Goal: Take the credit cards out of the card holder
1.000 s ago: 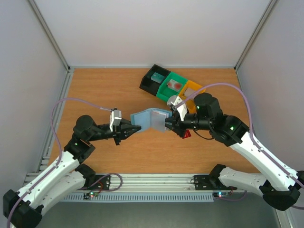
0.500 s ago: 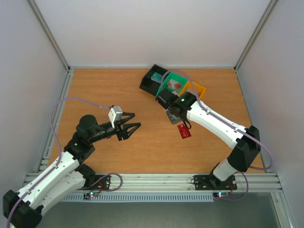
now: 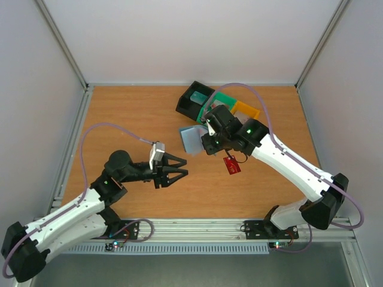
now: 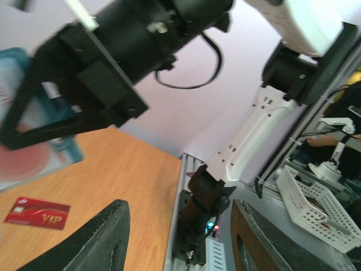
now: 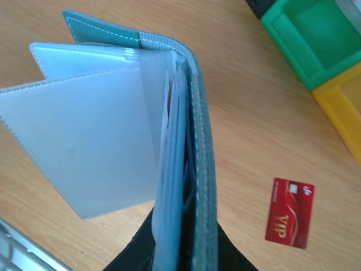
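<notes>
Light blue soft bifold card holder (image 3: 191,139) held above the wooden table (image 3: 128,113), toward its back edge.

The right gripper (image 3: 207,145) pinches the card holder by one edge. Its frosted clear plastic sleeves (image 5: 90,130) fan open to one side. A dark red rectangular plastic card (image 3: 232,165) lies flat on the table just beside that gripper on the near side, apart from the holder. Behind the holder, a black plastic bin (image 3: 194,98), a green plastic bin (image 3: 222,103) and an orange plastic bin (image 3: 245,110) stand in a slanted row near the back edge. The left gripper (image 3: 184,168) hovers nearer the front edge, left of the card, its fingers spread and holding nothing.
</notes>
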Controlling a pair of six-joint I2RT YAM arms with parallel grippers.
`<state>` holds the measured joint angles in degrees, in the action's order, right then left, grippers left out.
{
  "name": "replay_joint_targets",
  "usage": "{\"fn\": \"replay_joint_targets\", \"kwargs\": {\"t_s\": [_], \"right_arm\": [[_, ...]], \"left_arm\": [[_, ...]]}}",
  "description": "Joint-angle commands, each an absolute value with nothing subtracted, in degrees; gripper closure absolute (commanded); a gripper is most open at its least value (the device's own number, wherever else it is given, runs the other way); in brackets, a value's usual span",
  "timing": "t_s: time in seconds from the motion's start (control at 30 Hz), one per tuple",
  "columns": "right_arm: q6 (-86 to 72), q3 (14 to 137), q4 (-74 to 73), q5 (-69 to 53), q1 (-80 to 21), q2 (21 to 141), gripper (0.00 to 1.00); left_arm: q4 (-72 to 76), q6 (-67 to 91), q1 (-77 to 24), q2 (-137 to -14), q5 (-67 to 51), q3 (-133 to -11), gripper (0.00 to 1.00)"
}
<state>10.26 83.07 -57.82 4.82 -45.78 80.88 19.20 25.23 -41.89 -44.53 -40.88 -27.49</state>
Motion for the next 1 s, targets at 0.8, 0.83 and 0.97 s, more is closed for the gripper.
{"fn": "replay_joint_targets", "kwargs": {"t_s": [0.8,0.83,0.97], "right_arm": [[28.7,71.7,-42.3,-23.2,-51.1,66.1,0.97],[29.7,70.9,-41.9,-24.6,-51.1,64.5,0.97],[30.9,70.1,-40.6,-28.5,-51.1,61.2,0.96]], "left_arm": [[13.4,21.6,-37.6,-42.6,-25.5,-26.3,0.58],[13.8,22.0,-37.1,-42.1,-27.1,-26.3,0.58],[17.8,23.0,-36.7,-41.9,-37.6,-26.3,0.58]]}}
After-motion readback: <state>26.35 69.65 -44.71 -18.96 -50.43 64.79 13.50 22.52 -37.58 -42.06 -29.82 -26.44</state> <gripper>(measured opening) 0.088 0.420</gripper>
